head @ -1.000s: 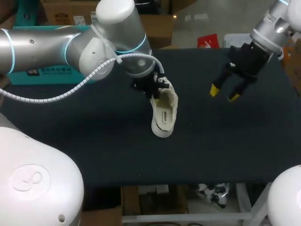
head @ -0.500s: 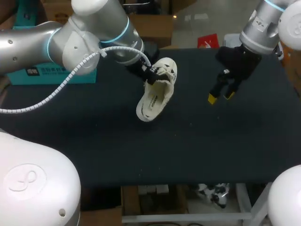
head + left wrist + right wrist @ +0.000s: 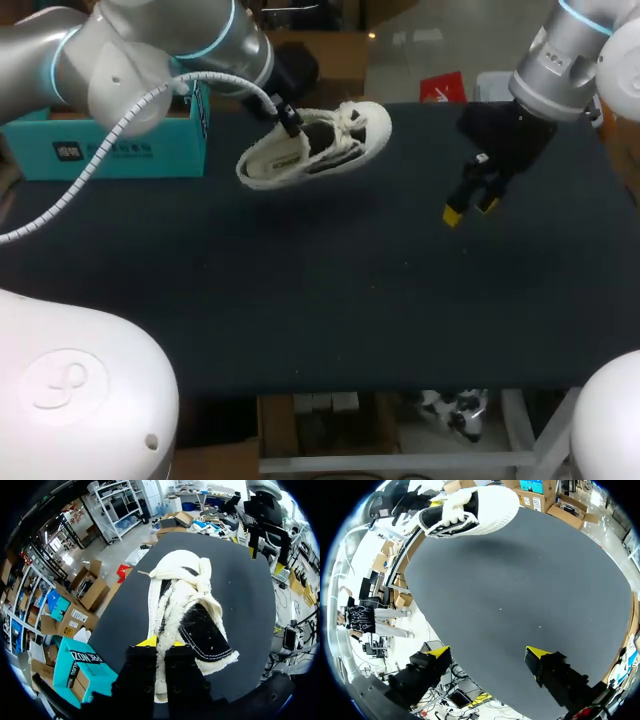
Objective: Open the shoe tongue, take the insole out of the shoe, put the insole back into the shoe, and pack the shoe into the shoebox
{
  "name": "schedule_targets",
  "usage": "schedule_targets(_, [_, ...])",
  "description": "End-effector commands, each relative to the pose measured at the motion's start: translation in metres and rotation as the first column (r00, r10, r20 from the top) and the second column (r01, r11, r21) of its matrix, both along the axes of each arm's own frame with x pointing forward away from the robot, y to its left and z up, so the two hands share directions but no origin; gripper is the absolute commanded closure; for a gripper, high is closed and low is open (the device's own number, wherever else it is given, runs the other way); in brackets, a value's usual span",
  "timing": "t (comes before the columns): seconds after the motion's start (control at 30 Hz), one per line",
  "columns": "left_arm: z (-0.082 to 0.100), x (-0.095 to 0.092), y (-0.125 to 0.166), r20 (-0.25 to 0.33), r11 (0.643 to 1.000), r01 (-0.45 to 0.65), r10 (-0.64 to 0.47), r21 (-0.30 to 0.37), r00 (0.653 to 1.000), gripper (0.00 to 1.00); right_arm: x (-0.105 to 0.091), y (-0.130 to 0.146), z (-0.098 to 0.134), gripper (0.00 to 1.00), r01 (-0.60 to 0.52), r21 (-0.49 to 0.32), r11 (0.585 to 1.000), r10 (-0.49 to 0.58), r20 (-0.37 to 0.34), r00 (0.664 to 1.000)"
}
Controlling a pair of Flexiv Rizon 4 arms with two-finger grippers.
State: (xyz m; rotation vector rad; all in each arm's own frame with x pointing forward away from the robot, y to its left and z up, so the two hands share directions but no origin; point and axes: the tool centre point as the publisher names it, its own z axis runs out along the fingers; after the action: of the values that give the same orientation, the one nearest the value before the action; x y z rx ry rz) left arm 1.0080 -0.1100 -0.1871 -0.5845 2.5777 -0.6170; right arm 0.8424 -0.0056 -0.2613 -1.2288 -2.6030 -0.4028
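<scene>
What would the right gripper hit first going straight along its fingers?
Likely the bare table top: the right gripper aims at it with nothing between. The shoe is farther ahead, seemingly off that line; depth is unclear.

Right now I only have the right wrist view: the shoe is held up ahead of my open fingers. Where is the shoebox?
Observer: The head view shows the teal shoebox by the far left edge of the table, left of the shoe.
Operator: How is the shoe being held?
Observer: In the left wrist view, the left gripper pinches the rim of the shoe's opening between its yellow tips, with the toe pointing away from it.
</scene>
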Motion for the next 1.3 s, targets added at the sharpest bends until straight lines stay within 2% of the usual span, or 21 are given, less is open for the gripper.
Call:
schedule_targets(0.03, [0.045, 0.002, 0.034, 0.05, 0.999, 0.051, -0.051, 0.016, 0.997, 1.0, -0.001, -0.001, 0.001, 0.0, 0.001, -0.002, 1.0, -0.001, 0.001, 1.0])
schedule_targets(0.17, [0.07, 0.026, 0.064, 0.095, 0.996, 0.077, -0.082, 0.047, 0.992, 1.0, -0.001, -0.001, 0.001, 0.0, 0.001, -0.002, 1.0, -0.001, 0.001, 1.0])
schedule_targets(0.27, [0.088, 0.047, 0.091, 0.103, 0.994, 0.094, -0.098, 0.048, 0.99, 1.0, -0.001, -0.001, 0.001, 0.0, 0.001, -0.002, 1.0, -0.001, 0.001, 1.0])
schedule_targets(0.3, [0.092, 0.052, 0.099, 0.104, 0.994, 0.095, -0.1, 0.047, 0.99, 1.0, 0.002, 0.005, 0.002, 0.0, -0.012, -0.04, 0.999, 0.014, 0.03, 0.999])
schedule_targets(0.33, [0.095, 0.058, 0.108, 0.104, 0.994, 0.099, -0.103, 0.047, 0.989, 1.0, 0.006, 0.011, 0.004, 0.0, -0.04, -0.035, 0.999, 0.043, 0.079, 0.996])
schedule_targets(0.37, [0.098, 0.064, 0.117, 0.105, 0.994, 0.099, -0.103, 0.047, 0.989, 1.0, 0.008, 0.015, 0.005, 0.0, -0.017, -0.066, 0.998, 0.022, 0.079, 0.997])
schedule_targets(0.47, [0.104, 0.079, 0.145, 0.104, 0.996, 0.081, -0.085, 0.044, 0.991, 1.0, 0.014, 0.027, 0.01, 0.0, -0.054, -0.109, 0.993, 0.07, 0.151, 0.986])
schedule_targets(0.5, [0.107, 0.085, 0.157, 0.105, 0.997, 0.072, -0.076, 0.04, 0.992, 1.0, 0.014, 0.03, 0.013, 0.0, -0.107, -0.124, 0.987, 0.132, 0.212, 0.968])
schedule_targets(0.57, [0.109, 0.092, 0.172, 0.098, 0.997, 0.071, -0.074, 0.034, 0.992, 1.0, 0.015, 0.031, 0.016, 0.0, -0.12, -0.152, 0.981, 0.153, 0.233, 0.96])
schedule_targets(0.73, [0.106, 0.117, 0.207, 0.078, 0.998, 0.038, -0.042, 0.049, 0.996, 1.0, 0.021, 0.037, 0.022, 0.0, -0.263, -0.237, 0.935, 0.33, 0.313, 0.891])
schedule_targets(0.9, [0.101, 0.138, 0.235, 0.06, 0.997, 0.023, -0.028, 0.073, 0.998, 1.0, 0.027, 0.038, 0.02, 0.0, -0.326, -0.275, 0.905, 0.409, 0.341, 0.847])
schedule_targets(0.93, [0.098, 0.143, 0.242, 0.059, 0.996, 0.015, -0.02, 0.088, 0.998, 1.0, 0.028, 0.038, 0.019, 0.0, -0.36, -0.287, 0.888, 0.447, 0.354, 0.821])
schedule_targets(1.0, [0.095, 0.151, 0.254, 0.053, 0.994, 0.011, -0.017, 0.107, 0.998, 1.0, 0.03, 0.04, 0.016, 0.0, -0.406, -0.316, 0.858, 0.503, 0.346, 0.793])
schedule_targets(1.17, [0.087, 0.169, 0.281, 0.035, 0.991, -0.013, 0.008, 0.131, 0.999, 1.0, 0.031, 0.042, 0.016, 0.0, -0.409, -0.32, 0.854, 0.505, 0.33, 0.797])
schedule_targets(1.3, [0.073, 0.175, 0.299, 0.029, 0.986, -0.019, 0.014, 0.165, 0.999, 1.0, 0.031, 0.042, 0.016, 0.0, -0.409, -0.32, 0.854, 0.505, 0.33, 0.797])
